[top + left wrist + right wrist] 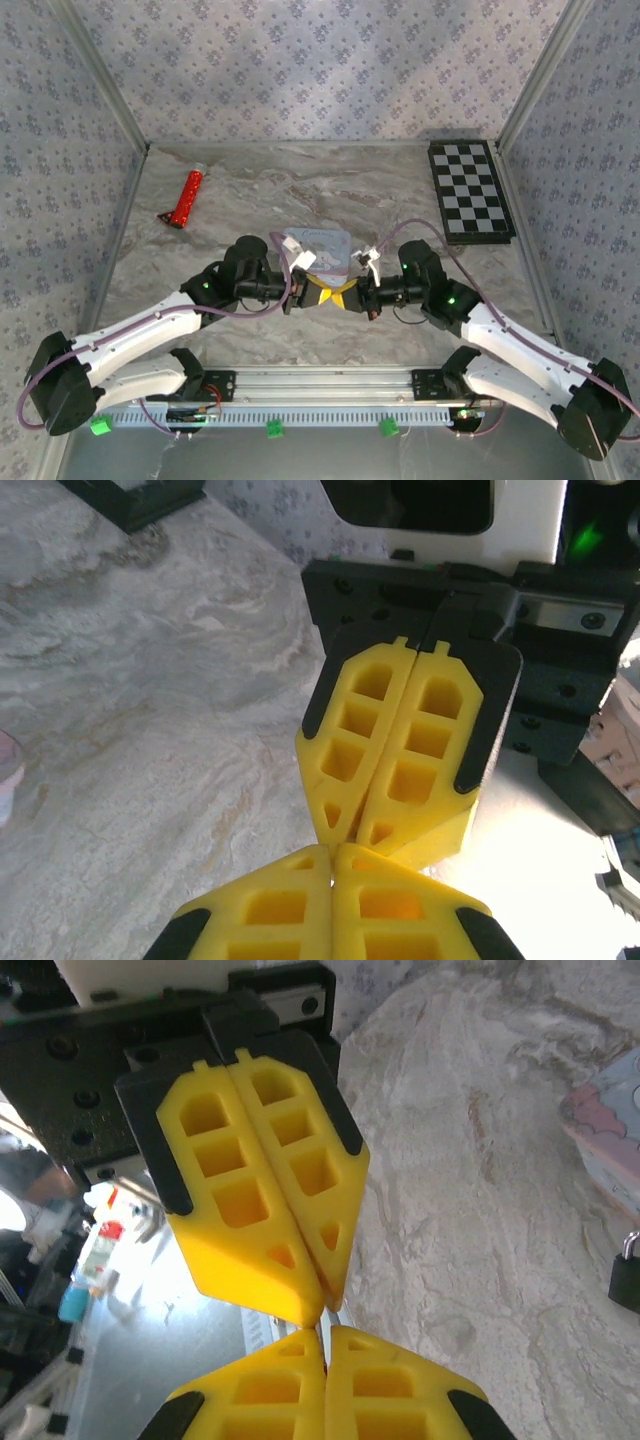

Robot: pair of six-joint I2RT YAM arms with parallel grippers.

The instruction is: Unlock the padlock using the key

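light: bright, even | glare: blown-out white patch (both wrist views) | focus: foreground slightly soft

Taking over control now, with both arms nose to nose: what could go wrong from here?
1. The left gripper and right gripper are both shut with their tips meeting; pushing further could jam the fingers together.
2. Whether a key is pinched between those tips cannot be told, so a handover might drop it.
3. The padlock lies on the table near the tin; a swinging arm might knock it.
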